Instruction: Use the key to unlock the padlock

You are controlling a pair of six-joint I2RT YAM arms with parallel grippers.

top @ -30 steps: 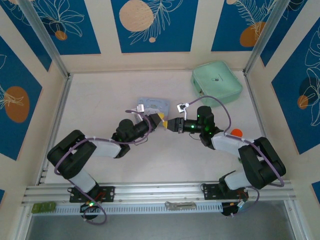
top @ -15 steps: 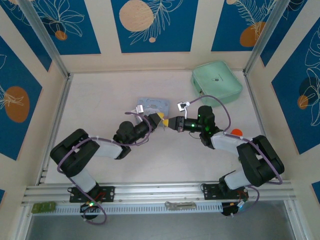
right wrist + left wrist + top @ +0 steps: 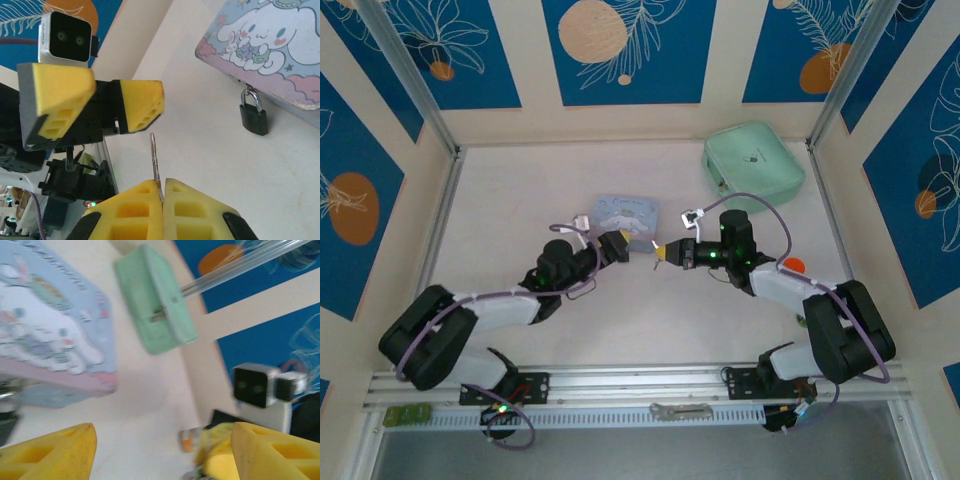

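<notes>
A thin silvery key point(image 3: 154, 155) sticks up from between the yellow pads of my right gripper point(image 3: 161, 182), which is shut on it. The small black padlock point(image 3: 253, 116) hangs by its shackle from the hasp of the light-blue cartoon tin point(image 3: 265, 40), up and to the right of the key tip. My left gripper point(image 3: 160, 450) is open with nothing between its fingers point(image 3: 142, 102), which face the key from close by. In the top view the left gripper point(image 3: 618, 245) and right gripper point(image 3: 665, 252) stand a short gap apart, just in front of the tin point(image 3: 628, 212).
A mint-green zip case point(image 3: 753, 165) lies at the back right. An orange object point(image 3: 792, 265) sits beside the right arm. Aluminium frame posts point(image 3: 415, 80) and patterned walls close in the table on three sides.
The left gripper has opened and its arm has drawn back to the left, away from the right gripper. The right gripper has shut and stays on the key.
</notes>
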